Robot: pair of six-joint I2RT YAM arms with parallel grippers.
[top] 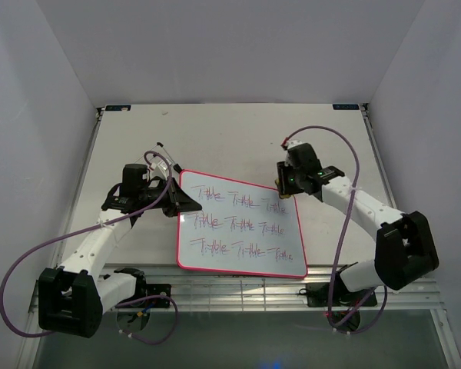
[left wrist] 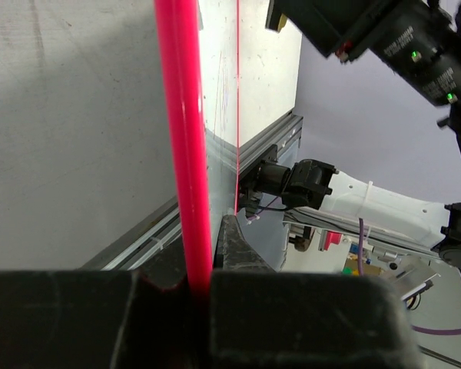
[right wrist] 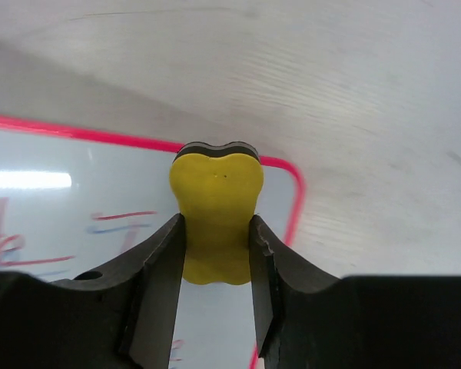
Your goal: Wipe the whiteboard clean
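Two arms engaged: left gripper (left wrist: 200,280) clamped on whiteboard (top: 242,227) edge, apparently steadying it; right gripper (right wrist: 215,254) squeezing yellow eraser (right wrist: 215,204) at far corner, presumably for wiping.

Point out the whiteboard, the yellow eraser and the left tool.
whiteboard (top: 242,223): top external view, middle of its white writing surface.
yellow eraser (right wrist: 215,204): right wrist view, centre of its yellow face.
left tool (left wrist: 200,286): left wrist view, midway between its fingers, at the clamped pink frame.

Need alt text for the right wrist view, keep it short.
The right tool grips a yellow eraser at a rounded corner of the pink-framed whiteboard, which shows faint pink-grey writing. Grey table lies beyond.
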